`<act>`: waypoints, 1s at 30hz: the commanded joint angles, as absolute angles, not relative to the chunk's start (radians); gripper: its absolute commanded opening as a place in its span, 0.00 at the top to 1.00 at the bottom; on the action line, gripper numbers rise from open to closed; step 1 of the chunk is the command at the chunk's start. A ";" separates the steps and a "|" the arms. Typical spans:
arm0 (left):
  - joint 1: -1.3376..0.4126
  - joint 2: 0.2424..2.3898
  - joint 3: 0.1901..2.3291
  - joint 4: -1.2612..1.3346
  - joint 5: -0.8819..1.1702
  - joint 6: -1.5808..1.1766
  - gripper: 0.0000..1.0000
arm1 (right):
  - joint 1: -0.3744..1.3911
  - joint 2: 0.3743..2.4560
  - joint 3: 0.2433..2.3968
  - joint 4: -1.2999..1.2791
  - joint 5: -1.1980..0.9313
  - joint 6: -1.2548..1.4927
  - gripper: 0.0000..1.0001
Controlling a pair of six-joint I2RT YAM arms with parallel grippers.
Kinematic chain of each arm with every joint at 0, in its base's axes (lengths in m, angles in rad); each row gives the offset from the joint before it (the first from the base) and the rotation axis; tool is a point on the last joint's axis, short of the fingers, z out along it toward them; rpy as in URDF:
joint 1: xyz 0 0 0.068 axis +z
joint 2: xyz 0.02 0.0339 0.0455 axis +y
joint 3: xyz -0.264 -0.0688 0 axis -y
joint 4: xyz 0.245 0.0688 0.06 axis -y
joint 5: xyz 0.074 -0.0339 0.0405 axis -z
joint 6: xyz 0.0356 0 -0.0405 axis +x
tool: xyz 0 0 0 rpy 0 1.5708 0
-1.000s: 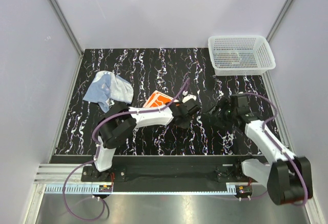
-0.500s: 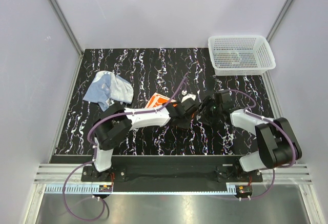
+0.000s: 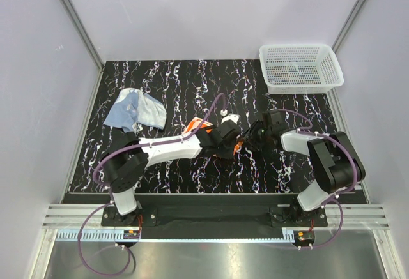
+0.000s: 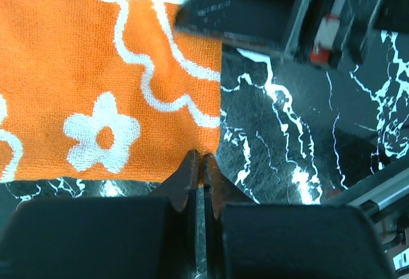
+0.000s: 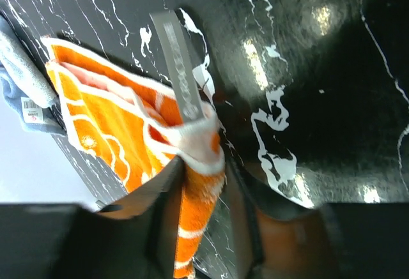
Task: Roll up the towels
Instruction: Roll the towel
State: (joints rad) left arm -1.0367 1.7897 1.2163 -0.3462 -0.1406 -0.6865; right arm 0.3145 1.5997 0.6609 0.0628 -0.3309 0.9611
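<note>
Orange towel (image 4: 96,68) has one corner clamped in the right tool (image 5: 203,164), its edge touching the pressed-together tips of the left tool (image 4: 199,159).

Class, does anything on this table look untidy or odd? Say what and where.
The blue-grey towel lies crumpled and unrolled at the left of the table. The orange towel is bunched mid-table. Nothing looks spilled or damaged.

R gripper (image 3: 254,136), a sec ago well right of the orange towel (image 5: 121,132), has swung in to the towel's right corner, jaws drawn from wide to snug round a fold. L arm (image 3: 172,146) has risen a little, with hardly any sideways movement.
</note>
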 commanded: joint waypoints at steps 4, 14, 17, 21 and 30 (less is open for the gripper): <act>-1.029 1.712 1.163 -0.275 -0.100 -0.713 1.00 | 0.322 1.625 0.710 0.098 -0.310 0.933 0.75; -1.025 1.689 1.105 -0.229 -0.057 -0.750 1.00 | 0.322 1.586 0.765 -0.032 -0.264 0.855 0.68; -1.022 1.683 1.082 -0.195 -0.025 -0.776 1.00 | 0.322 1.545 0.808 -0.139 -0.209 0.801 0.34; -1.002 1.669 1.043 -0.123 0.040 -0.834 1.00 | 0.322 1.479 0.867 -0.315 -0.114 0.738 0.23; -0.895 1.602 0.789 0.346 0.242 -1.084 1.00 | 0.321 1.292 0.891 -0.411 -0.109 0.695 0.27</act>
State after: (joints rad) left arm -0.9375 1.6451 0.8520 0.0547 0.1173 -0.9516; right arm 0.3187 1.3403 0.8772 -0.3687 -0.1104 0.7265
